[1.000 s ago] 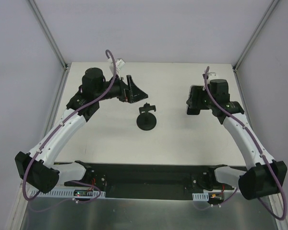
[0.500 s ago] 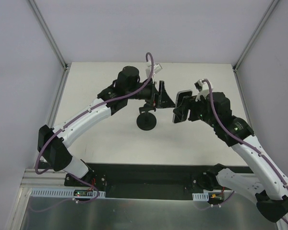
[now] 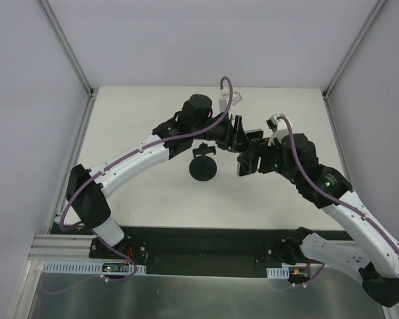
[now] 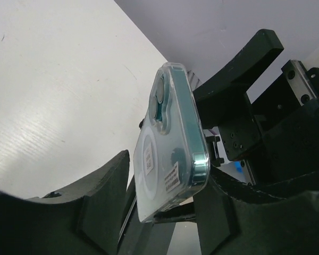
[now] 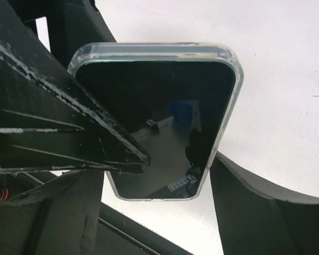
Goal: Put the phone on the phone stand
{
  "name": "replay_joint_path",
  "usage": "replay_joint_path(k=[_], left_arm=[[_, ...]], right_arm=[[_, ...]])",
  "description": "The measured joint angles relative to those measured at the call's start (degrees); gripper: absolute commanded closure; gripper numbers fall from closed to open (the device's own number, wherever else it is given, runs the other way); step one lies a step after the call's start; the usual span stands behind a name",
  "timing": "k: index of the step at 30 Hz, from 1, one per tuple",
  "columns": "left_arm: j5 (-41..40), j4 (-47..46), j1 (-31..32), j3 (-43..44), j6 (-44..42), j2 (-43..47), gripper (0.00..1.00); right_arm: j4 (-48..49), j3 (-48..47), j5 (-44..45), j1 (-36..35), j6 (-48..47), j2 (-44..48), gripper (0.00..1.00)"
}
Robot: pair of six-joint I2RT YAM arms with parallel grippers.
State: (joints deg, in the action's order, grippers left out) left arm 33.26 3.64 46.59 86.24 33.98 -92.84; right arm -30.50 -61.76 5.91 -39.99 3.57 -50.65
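The phone [image 3: 245,165], in a clear case with a teal rim, is held in the air to the right of the black phone stand [image 3: 203,167], which stands free on its disc base. My right gripper [image 3: 253,159] is shut on the phone; in the right wrist view the dark screen [image 5: 165,106] faces the camera between my right gripper's [image 5: 157,170] fingers. My left gripper [image 3: 247,143] is open with its jaws on both sides of the phone. In the left wrist view the phone's back [image 4: 170,133] sits between the left gripper's [image 4: 167,175] fingers, with a small gap at the left finger.
The white table [image 3: 139,193] has grey walls at the back and sides. The two arms meet just right of the stand, over the table's middle. One left finger [image 5: 69,122] crosses in front of the phone's screen.
Both arms have moved toward the middle. The right gripper brought the phone left toward the stand, and the left gripper swung right and closed in around the phone.
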Motion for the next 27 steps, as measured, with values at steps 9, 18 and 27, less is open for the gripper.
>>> replay_joint_path(k=[9,18,27], left_arm=[[-1.75,0.68,1.05,0.31,0.17,-0.66,1.0],[-0.7,1.62,1.05,0.33,-0.37,-0.79,1.0],[10.32,3.48,-0.52,-2.67,-4.07,4.5,1.0]], right_arm=[[-1.51,0.07,3.78,-2.29,1.11,0.15,0.76],[-2.19,0.07,1.31,-2.69,1.95,0.0,0.03],[-1.53,2.97,-15.56,-1.77,0.0,4.79,0.03]])
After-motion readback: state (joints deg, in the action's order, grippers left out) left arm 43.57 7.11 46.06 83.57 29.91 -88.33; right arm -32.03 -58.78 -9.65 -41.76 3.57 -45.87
